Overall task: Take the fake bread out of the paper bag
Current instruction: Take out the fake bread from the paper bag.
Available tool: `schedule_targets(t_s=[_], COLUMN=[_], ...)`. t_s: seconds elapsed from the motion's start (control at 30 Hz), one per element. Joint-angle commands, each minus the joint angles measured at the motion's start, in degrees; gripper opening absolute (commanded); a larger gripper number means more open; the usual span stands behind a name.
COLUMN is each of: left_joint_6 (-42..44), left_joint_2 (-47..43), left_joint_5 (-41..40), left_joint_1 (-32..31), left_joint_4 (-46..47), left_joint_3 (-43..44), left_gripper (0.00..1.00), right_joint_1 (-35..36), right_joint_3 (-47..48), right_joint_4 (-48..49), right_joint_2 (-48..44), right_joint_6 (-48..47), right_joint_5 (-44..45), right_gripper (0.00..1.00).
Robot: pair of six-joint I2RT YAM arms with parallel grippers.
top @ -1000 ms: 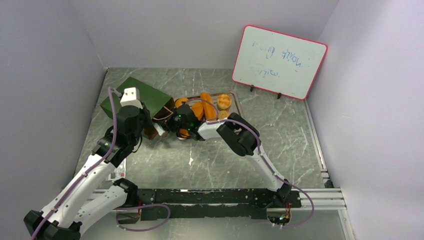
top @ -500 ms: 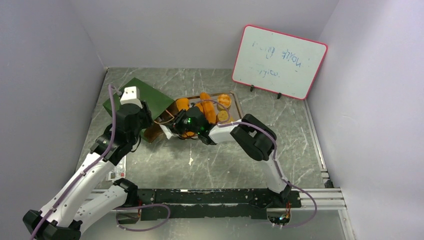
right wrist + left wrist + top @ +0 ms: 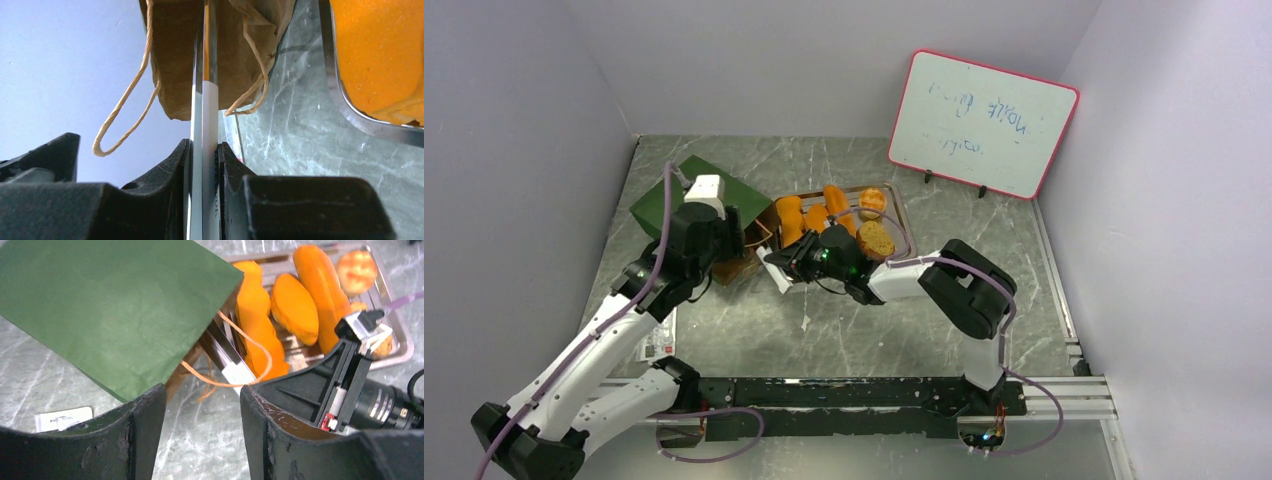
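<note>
1. At the right gripper point(image 3: 204, 150): pinched narrow on the white-sleeved end of the metal tongs point(image 3: 206, 100), with both fingers pressed flat against the blades.
2. Out along the tongs: pointing left toward the mouth of the paper bag point(image 3: 180, 50), between its two tan cord handles point(image 3: 125, 100); hard to say whether the tips sit inside the mouth or just at it.
3. At the left gripper point(image 3: 202, 395): parted to a middling gap and holding nothing, hanging just near of the bag's mouth.
4. Around the bag: lying on its side on the left of the table point(image 3: 754, 320), green outside up, brown open mouth turned right toward the tray point(image 3: 902, 215).
5. On the tray, just right of the bag: the fake bread point(image 3: 255, 315), out of the bag and grouped together, with long loaves and an oval roll on the left and a round bun at the far right corner.
6. Inside the bag: too dark and too little shown to tell what lies there.
7. Farther out: a pink-framed whiteboard point(image 3: 982, 122) propped at the far right, and a small white label point(image 3: 62, 418) flat on the table near the left arm.
</note>
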Motion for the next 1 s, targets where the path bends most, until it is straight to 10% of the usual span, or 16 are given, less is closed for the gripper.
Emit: schedule_targets(t_s=[0.0, 0.97], left_joint_6=[0.45, 1.43], left_joint_2=[1.61, 15.81], left_joint_5=[0.58, -17.95], left_joint_1=[-4.16, -14.03], left_joint_4=[-3.57, 3.98], left_joint_3=[1.91, 0.68], left_gripper=[0.51, 0.57], right_joint_1=[0.15, -0.51], right_joint_3=[-1.02, -2.25], right_joint_4=[1.95, 1.54], right_joint_2=[-3.99, -6.52], right_joint_6=[-1.47, -2.73], right_joint_5=[1.06, -0.6], right_gripper=[0.0, 0.0])
